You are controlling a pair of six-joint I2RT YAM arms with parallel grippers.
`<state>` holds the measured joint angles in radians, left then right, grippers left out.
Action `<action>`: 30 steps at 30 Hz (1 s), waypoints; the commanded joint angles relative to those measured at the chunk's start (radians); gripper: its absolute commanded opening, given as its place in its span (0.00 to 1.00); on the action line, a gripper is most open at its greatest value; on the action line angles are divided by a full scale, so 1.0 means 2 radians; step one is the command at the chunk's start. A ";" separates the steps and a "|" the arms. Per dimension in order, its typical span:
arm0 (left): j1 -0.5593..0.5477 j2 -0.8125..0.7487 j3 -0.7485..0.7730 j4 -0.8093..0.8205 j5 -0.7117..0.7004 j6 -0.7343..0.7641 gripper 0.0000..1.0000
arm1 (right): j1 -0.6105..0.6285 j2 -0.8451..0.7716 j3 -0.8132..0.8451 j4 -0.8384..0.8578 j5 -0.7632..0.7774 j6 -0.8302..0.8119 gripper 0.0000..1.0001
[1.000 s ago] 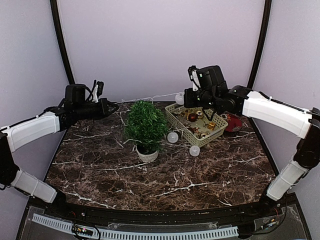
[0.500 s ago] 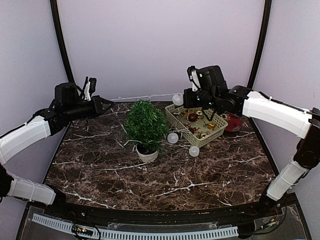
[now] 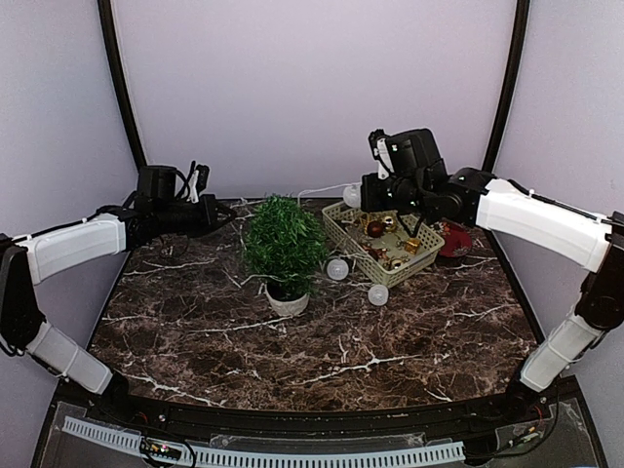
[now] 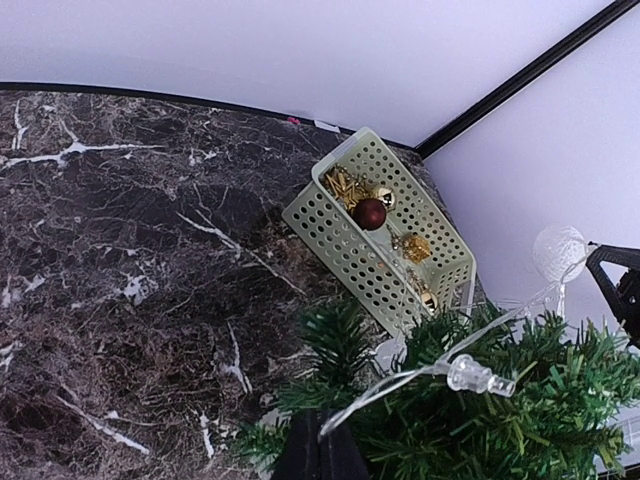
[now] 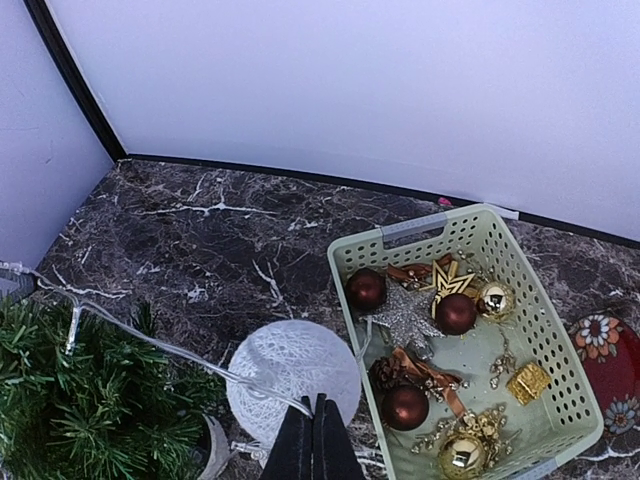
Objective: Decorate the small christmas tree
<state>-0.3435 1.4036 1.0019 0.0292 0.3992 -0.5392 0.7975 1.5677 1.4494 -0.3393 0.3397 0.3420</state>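
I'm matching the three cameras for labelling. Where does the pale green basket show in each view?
Top external: the pale green basket sits right of centre, towards the back of the table.
Left wrist: the basket is at centre, in the upper half.
Right wrist: the basket fills the lower right.
Shared landmark: the small christmas tree, next to the basket in all three.

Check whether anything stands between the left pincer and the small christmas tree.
Nothing visible does. The left pincer, shut on the light string, hangs beside the small christmas tree; only that string runs over its branches.
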 commanded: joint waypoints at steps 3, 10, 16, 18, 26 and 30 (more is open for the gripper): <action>0.008 0.031 0.046 0.018 0.011 0.004 0.00 | -0.012 -0.029 -0.012 0.008 0.031 0.012 0.00; 0.014 0.080 0.075 0.021 0.026 0.006 0.00 | -0.021 -0.021 -0.009 0.003 0.015 0.014 0.00; 0.015 0.135 0.107 0.023 0.066 0.003 0.00 | -0.025 0.010 0.011 -0.029 0.016 0.018 0.00; 0.015 0.148 0.112 0.024 0.076 0.003 0.00 | -0.026 0.018 0.013 -0.039 0.017 0.019 0.00; 0.015 0.173 0.117 0.009 0.102 0.016 0.00 | -0.028 0.022 -0.004 -0.064 0.014 0.028 0.00; 0.015 0.176 0.117 0.000 0.121 0.030 0.03 | -0.029 0.012 -0.020 -0.081 0.003 0.027 0.00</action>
<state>-0.3225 1.7554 1.2095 0.0528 0.5831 -0.5232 0.7475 1.6230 1.4399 -0.4683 0.3553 0.3824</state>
